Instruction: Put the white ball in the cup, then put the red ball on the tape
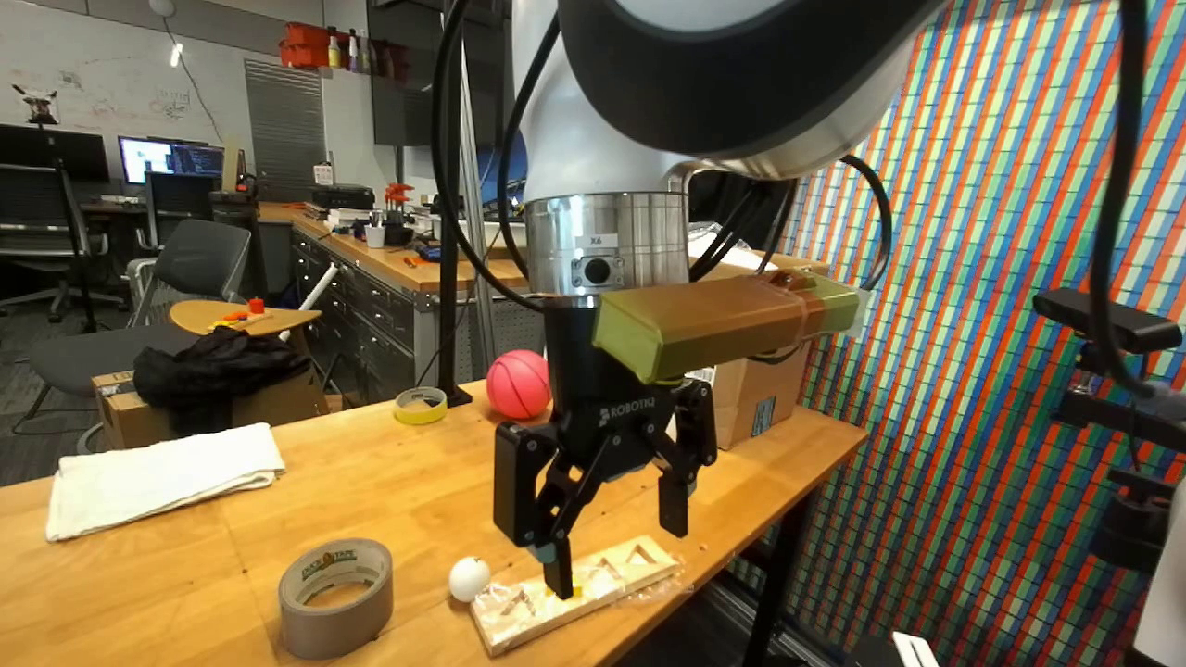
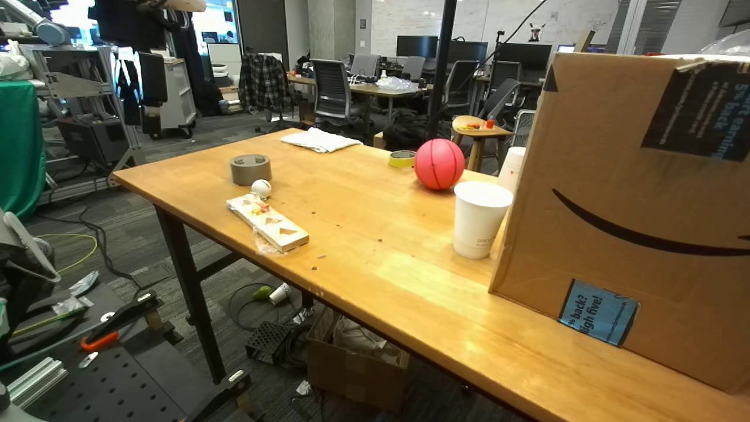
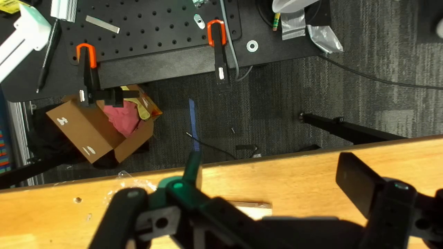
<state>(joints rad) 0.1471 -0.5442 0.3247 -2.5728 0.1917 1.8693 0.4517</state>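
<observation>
My gripper hangs above the table, over the wooden strip, its fingers wide apart and holding nothing; the wrist view also shows the gap of the gripper. The small white ball rests on the table against or close to one end of the strip. Beside the ball lies the grey-olive tape, a flat ring. Upright near the box stands the white cup, which my gripper mostly hides in an exterior view. Farther back sits the pinkish-red ball. Neither ball, cup nor tape appears in the wrist view.
The wooden strip with clear wrap lies near the table edge. A cardboard box stands by the cup, with a slim white object behind. A yellow tape roll and a folded white cloth lie farther off.
</observation>
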